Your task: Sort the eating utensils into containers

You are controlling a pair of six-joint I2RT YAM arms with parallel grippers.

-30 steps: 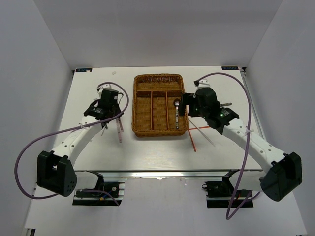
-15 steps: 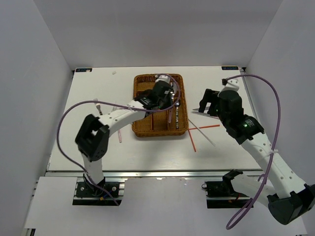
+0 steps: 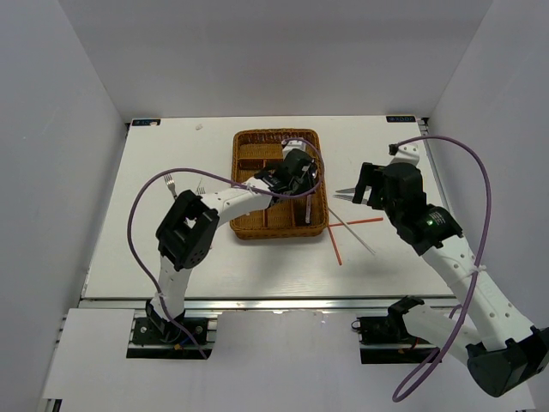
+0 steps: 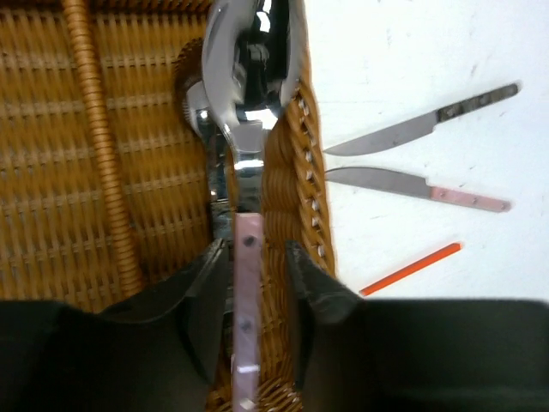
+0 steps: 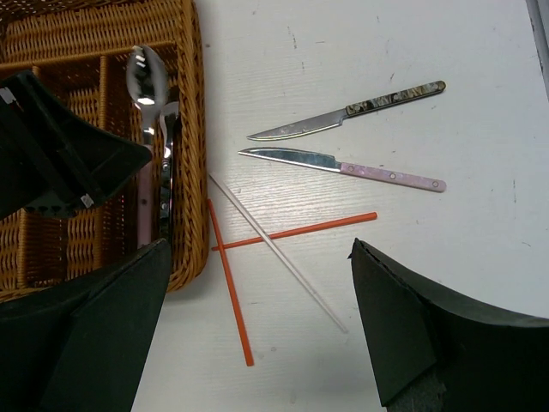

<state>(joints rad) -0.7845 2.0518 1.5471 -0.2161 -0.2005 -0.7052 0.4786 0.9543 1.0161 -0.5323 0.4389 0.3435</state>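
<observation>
Over the rightmost narrow section of the wicker tray point(image 3: 244, 137) the left gripper point(image 4: 256, 266) now hung. It had swung across from the left side of the table point(image 3: 257, 266) within the last second, while the right gripper point(image 5: 257, 283) had pulled back off that same section to the right. The left fingers point(image 4: 210, 292) stood narrowly parted either side of the pink-handled spoon point(image 4: 248, 257), with wicker showing between the handle and the right finger, so I judged the spoon laid down rather than gripped. That put a second spoon in this section, beside the dark-handled spoon point(image 5: 165, 172). The right gripper was spread wide and empty above two knives point(image 5: 343, 167), two crossed red chopsticks point(image 5: 296, 230) and a white chopstick point(image 5: 279, 257), all unsorted on the table just right of the tray. What looked like two forks point(image 3: 170, 182) waited well to its left. The pink-handled spoon lay lengthwise, its mirror-bright bowl toward the tray's far end, its flat pale handle riveted.
</observation>
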